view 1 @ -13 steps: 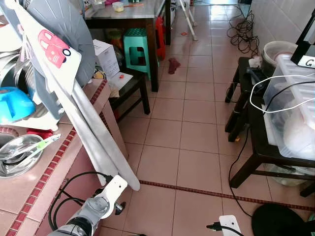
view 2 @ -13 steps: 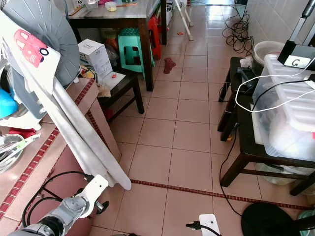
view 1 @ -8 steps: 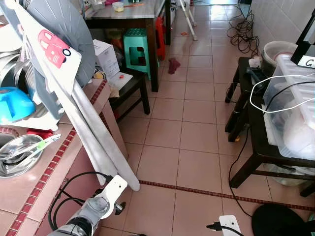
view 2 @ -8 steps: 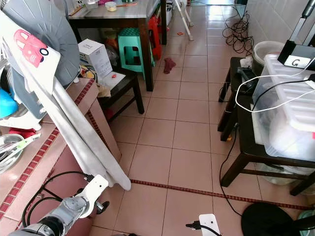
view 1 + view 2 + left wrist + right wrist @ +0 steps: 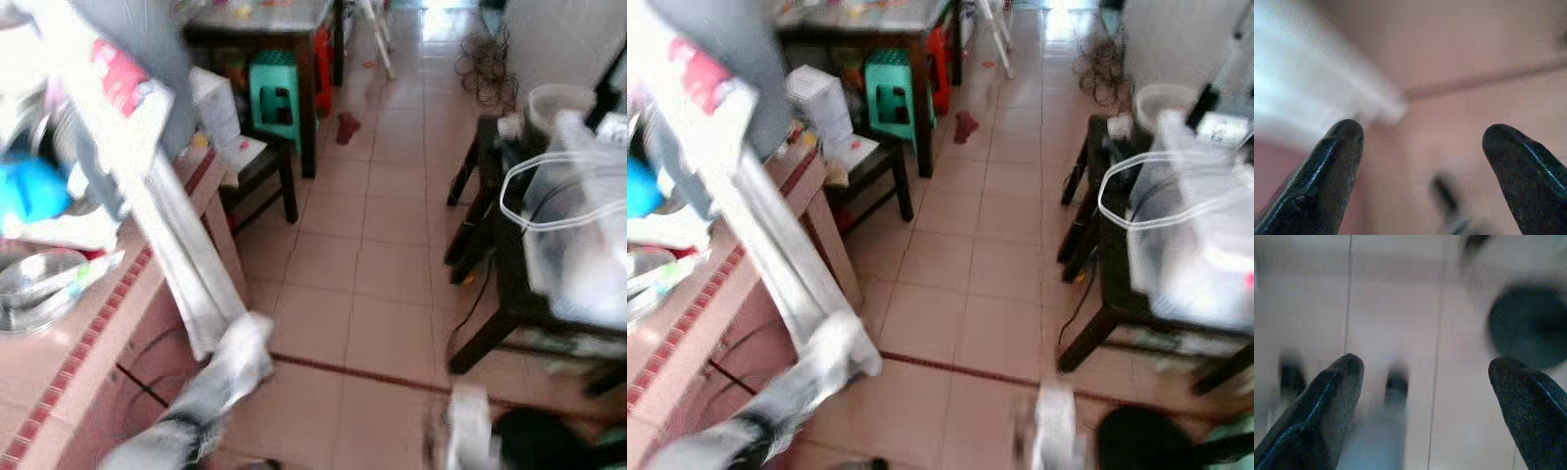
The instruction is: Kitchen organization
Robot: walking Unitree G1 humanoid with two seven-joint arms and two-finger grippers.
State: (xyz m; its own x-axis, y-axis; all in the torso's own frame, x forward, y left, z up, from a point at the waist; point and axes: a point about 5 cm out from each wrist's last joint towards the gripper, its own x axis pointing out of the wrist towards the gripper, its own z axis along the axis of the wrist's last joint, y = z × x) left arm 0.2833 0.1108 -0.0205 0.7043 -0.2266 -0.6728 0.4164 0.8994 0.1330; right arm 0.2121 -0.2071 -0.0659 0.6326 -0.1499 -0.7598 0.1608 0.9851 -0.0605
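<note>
Both pincers, left (image 5: 1420, 161) and right (image 5: 1425, 401), hung spread and empty over the floor (image 5: 382, 264); seemingly walking; next, reach the surface (image 5: 59, 362)

the blurred head views show one teal plastic stool (image 5: 273, 93), one white cardboard box (image 5: 819, 101), one blue plastic bowl (image 5: 29, 186) and one shiny steel dish (image 5: 39, 287) on the red tiled tabletop (image 5: 73, 362). there are two dark wooden side tables (image 5: 257, 171) (image 5: 519, 294), one clear plastic tub (image 5: 1200, 235), one white looped cable (image 5: 549, 191) and one round black base (image 5: 1528, 325).
</note>
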